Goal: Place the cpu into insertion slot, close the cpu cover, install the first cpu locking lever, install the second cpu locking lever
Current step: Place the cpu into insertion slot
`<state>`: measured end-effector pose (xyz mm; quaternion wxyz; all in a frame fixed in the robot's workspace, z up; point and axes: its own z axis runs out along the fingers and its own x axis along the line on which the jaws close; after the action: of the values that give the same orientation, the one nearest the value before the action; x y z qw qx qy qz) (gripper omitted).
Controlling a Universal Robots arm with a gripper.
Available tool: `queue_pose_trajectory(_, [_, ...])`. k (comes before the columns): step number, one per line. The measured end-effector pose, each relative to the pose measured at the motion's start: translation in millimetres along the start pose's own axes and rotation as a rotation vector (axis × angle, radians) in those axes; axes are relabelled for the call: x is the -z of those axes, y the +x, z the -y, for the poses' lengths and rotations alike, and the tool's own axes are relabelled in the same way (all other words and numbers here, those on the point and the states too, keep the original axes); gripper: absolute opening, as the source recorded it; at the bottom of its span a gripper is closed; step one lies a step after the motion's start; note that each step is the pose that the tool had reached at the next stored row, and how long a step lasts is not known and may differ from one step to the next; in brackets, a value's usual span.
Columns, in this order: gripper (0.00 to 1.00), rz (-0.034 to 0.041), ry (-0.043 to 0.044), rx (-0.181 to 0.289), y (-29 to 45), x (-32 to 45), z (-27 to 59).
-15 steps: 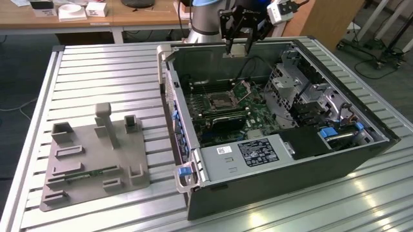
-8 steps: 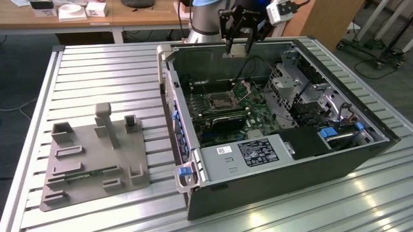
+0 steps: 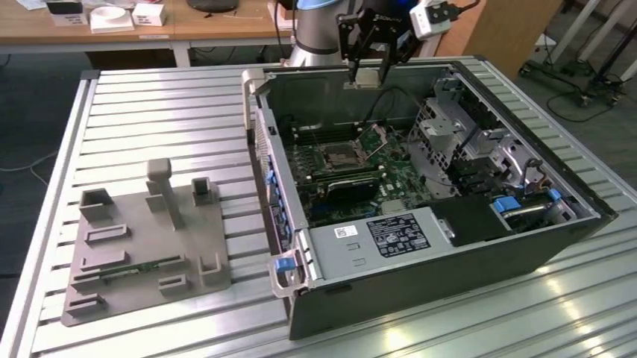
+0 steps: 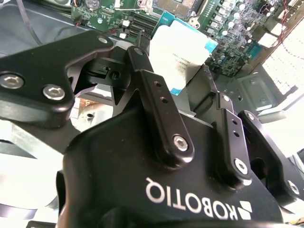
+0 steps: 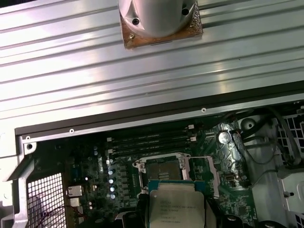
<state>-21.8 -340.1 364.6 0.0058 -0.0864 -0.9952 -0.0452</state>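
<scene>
The end effector is clamped on the cpu, its two black fingers pinching opposite edges so that the chip's flat face stays level and turned down toward the board, presumably so it can drop squarely into its seat. In the exterior view it hangs high above the open computer case, close to the far wall and well above the motherboard. The first wrist view looks straight down past the chip at the insertion slot, which lies bare and sits just beyond the chip's edge in that picture, so the two seem nearly but not quite lined up. The cpu cover appears to stand swung up at the slot's side, leaving the opening free, though its exact angle is hard to make out. The memory slots run beside the slot; cables and a drive cage crowd the other side. A labelled grey box fills the near corner, and a grey fixture block rests apart on the slatted desk.
</scene>
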Motion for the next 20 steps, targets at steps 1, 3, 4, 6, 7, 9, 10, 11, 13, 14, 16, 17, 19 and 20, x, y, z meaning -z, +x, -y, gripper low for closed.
queue_pose_trajectory(1, [0.54,0.0003,-0.0001,-0.003,0.0,0.0,0.0])
queue_pose_trajectory(3, [0.54,0.0009,-0.0002,-0.010,0.0,-0.1,0.0])
queue_pose_trajectory(4, [0.54,0.0012,-0.0002,-0.014,0.0,-0.1,0.0])
queue_pose_trajectory(6, [0.54,0.0018,-0.0003,-0.021,0.0,-0.1,0.0])
queue_pose_trajectory(7, [0.54,0.0022,-0.0004,-0.025,0.0,-0.1,0.0])
queue_pose_trajectory(9, [0.54,0.0028,-0.0005,-0.032,0.0,-0.2,0.0])
queue_pose_trajectory(10, [0.54,0.0032,-0.0005,-0.036,0.0,-0.2,0.0])
queue_pose_trajectory(11, [0.54,0.0036,-0.0006,-0.039,0.0,-0.3,0.0])
queue_pose_trajectory(13, [0.54,0.0045,-0.0008,-0.049,0.0,-0.5,0.1])
queue_pose_trajectory(14, [0.54,0.0052,-0.0010,-0.058,0.1,-0.5,0.1])
queue_pose_trajectory(16, [0.54,0.0071,-0.0014,-0.079,0.1,-0.6,0.1])
queue_pose_trajectory(17, [0.54,0.0080,-0.0016,-0.090,0.1,-0.7,0.1])
queue_pose_trajectory(19, [0.54,0.0099,-0.0021,-0.110,0.2,-0.9,0.1])
queue_pose_trajectory(20, [0.54,0.0108,-0.0023,-0.121,0.3,-0.9,0.1])
